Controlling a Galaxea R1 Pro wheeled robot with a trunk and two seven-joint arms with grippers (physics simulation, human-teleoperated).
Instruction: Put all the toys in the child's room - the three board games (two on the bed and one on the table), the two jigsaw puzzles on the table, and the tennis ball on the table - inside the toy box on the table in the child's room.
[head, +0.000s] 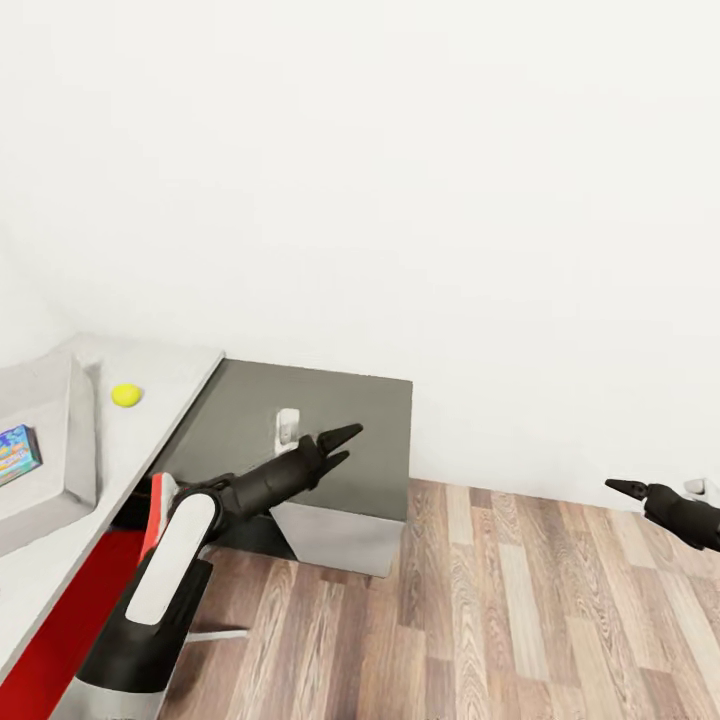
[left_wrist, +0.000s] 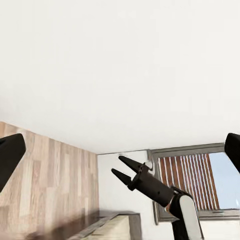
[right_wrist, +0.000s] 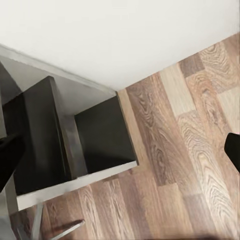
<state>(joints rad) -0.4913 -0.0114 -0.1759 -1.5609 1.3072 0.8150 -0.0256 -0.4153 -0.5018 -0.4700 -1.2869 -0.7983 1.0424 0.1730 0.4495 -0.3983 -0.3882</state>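
**A:** Where's the tennis ball (head: 126, 395)?

**B:** On the light-grey top of the desk (head: 170, 375), near the desk's back edge by the white wall (head: 400, 150). It lies loose, just beside the toy box (head: 75, 440) and outside it, close to the box's far corner.

**A:** And the box itself?

**B:** It sits at the desk's left end as the head camera sees it, cut off by the picture's border. Inside lies one small blue board game (head: 18, 453), flat on the bottom, partly out of view.

**A:** What's next to the ball on the other side?

**B:** The desk's darker grey corner section (head: 320, 410), running along the wall. The small white thing seen against it is part of the left gripper. Something red (head: 70, 620) shows below the desk's near edge.

**A:** The hands?

**B:** The left gripper (head: 336, 447) hovers over that dark corner section, its two black fingers spread apart, nothing between them. The right gripper (head: 622, 488) hangs over the wood-plank floor (head: 500, 620), well apart from the desk. The head camera can't settle its jaws, but the left wrist camera catches it (left_wrist: 125, 167) with both fingers parted and empty.
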